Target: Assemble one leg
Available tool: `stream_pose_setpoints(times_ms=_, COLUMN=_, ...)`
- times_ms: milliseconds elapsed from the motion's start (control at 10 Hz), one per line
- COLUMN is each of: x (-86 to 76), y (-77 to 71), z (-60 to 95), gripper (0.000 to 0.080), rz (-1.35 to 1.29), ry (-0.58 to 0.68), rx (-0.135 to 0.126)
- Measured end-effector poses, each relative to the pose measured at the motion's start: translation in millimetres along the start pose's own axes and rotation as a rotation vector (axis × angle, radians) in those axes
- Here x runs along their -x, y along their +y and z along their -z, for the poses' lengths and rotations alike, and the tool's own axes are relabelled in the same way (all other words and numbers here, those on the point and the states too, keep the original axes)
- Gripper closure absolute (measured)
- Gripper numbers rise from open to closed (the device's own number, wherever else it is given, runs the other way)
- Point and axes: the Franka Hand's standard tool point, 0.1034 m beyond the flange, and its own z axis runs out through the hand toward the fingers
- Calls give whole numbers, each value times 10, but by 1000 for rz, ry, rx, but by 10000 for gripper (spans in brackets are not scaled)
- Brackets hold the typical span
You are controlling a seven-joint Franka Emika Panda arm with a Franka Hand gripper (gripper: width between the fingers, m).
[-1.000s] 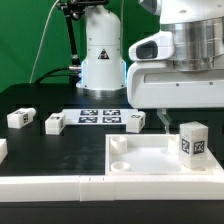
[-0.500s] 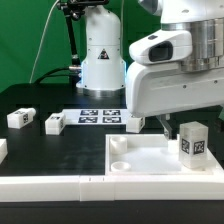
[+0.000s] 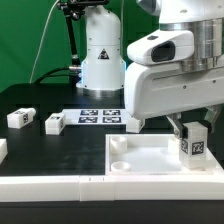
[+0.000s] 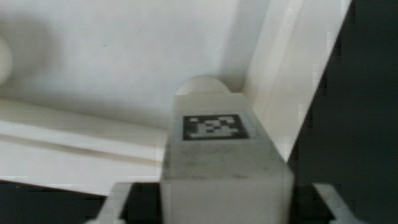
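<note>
The leg (image 3: 193,144) is a small white block with a black-and-white tag. It stands upright on the large white square piece (image 3: 140,160), at the exterior view's right. My gripper (image 3: 190,126) is down over it, with one finger on each side of its top. In the wrist view the leg (image 4: 221,150) fills the middle, between the two fingers (image 4: 118,202). Dark finger pads show on both sides, and the jaws are closing on it. The leg's base is hidden in the wrist view.
Three more small white tagged blocks (image 3: 18,118) (image 3: 55,123) (image 3: 135,122) lie on the black table. The marker board (image 3: 98,116) lies behind them near the robot base. A long white rail (image 3: 50,187) runs along the front edge.
My gripper has turned and shifted a little toward the exterior view's left, so its fingers now straddle the top of the standing leg. The leg has not moved.
</note>
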Motion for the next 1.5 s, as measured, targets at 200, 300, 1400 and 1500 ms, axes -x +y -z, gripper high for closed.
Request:
stream_pose_setpoints(times_ms=200, x=0, y=1, z=0, gripper=508, rz=-16, ry=0, rx=0)
stream_pose_setpoints(times_ms=300, x=0, y=1, z=0, gripper=508, rz=-16, ry=0, rx=0)
stream_pose_setpoints(times_ms=1400, x=38, y=18, z=-22, gripper=507, rz=-1340, ry=43, rx=-21)
stream_pose_setpoints(times_ms=1500, x=40, y=13, z=-24, gripper=507, rz=-1418, ry=40, rx=-26)
